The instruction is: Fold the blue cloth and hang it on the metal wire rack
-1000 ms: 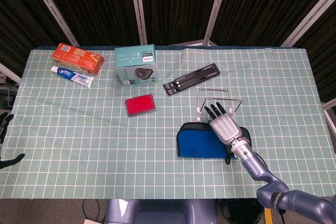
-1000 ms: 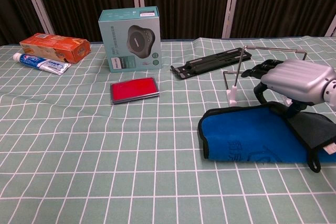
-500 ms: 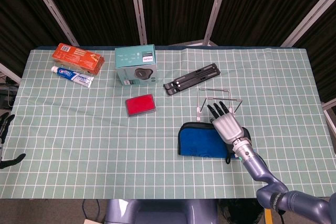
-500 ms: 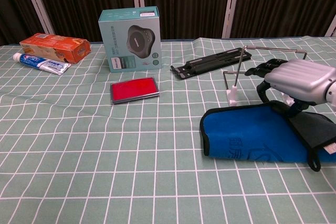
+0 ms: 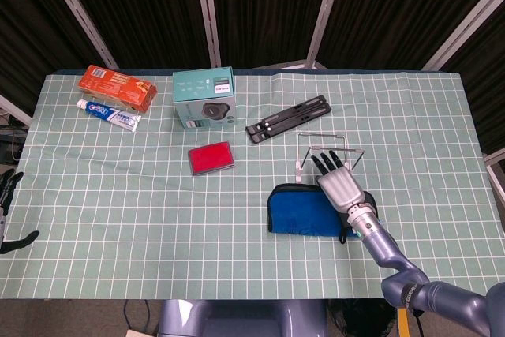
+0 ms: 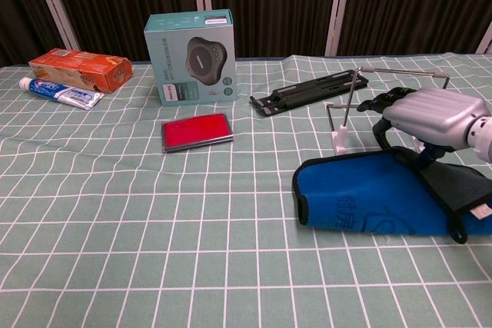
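One hand of mine, the right (image 6: 430, 115), was over the folded blue cloth (image 6: 361, 199) lying beside the wire rack (image 6: 350, 109), fingers (image 5: 325, 163) spread, pinching the cloth's edge. The teal box (image 6: 191, 57) stood closed.

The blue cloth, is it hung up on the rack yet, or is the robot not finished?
Not finished. Done: the blue cloth looks folded over, lying flat on the green checked tablecloth. In hand: the right hand sits over the cloth's far edge, between it and the metal wire rack; it is pinching that edge. Left: lifting the cloth and draping it over the rack, which holds nothing.
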`<action>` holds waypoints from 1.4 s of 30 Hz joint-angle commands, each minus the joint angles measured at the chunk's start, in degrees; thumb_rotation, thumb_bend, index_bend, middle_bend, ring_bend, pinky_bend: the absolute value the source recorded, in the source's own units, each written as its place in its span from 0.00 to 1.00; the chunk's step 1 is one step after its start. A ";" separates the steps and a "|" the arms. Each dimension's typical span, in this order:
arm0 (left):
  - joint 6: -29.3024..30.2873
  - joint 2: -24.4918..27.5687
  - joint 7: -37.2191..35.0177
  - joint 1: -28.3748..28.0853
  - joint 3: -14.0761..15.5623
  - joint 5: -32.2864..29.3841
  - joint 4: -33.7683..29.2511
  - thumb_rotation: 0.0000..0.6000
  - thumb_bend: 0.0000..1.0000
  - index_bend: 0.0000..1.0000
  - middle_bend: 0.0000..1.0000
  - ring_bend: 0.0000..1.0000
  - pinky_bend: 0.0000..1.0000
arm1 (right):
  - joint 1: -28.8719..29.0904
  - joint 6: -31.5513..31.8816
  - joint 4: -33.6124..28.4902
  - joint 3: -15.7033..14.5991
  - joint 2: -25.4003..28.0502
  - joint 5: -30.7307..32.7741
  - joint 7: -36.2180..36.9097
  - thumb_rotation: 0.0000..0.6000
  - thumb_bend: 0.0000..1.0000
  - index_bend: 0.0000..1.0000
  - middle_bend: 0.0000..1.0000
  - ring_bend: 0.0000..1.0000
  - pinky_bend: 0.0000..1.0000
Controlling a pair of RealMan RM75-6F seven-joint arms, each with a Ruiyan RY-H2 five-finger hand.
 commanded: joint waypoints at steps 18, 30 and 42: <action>-0.59 -0.15 0.19 -0.26 -0.09 -0.81 0.30 1.00 0.00 0.00 0.00 0.00 0.00 | 1.03 -0.82 2.99 1.01 -2.16 5.61 -1.36 1.00 0.42 0.58 0.04 0.00 0.00; -0.40 -0.14 0.40 -0.22 0.07 -0.54 0.04 1.00 0.00 0.00 0.00 0.00 0.00 | 0.65 -0.07 2.13 -0.18 -2.01 5.84 -1.22 1.00 0.42 0.58 0.04 0.00 0.00; -0.42 0.01 -0.06 -0.24 0.06 -0.51 0.10 1.00 0.00 0.00 0.00 0.00 0.00 | 0.79 -0.07 2.20 -0.62 -2.28 6.53 -2.05 1.00 0.26 0.42 0.04 0.00 0.00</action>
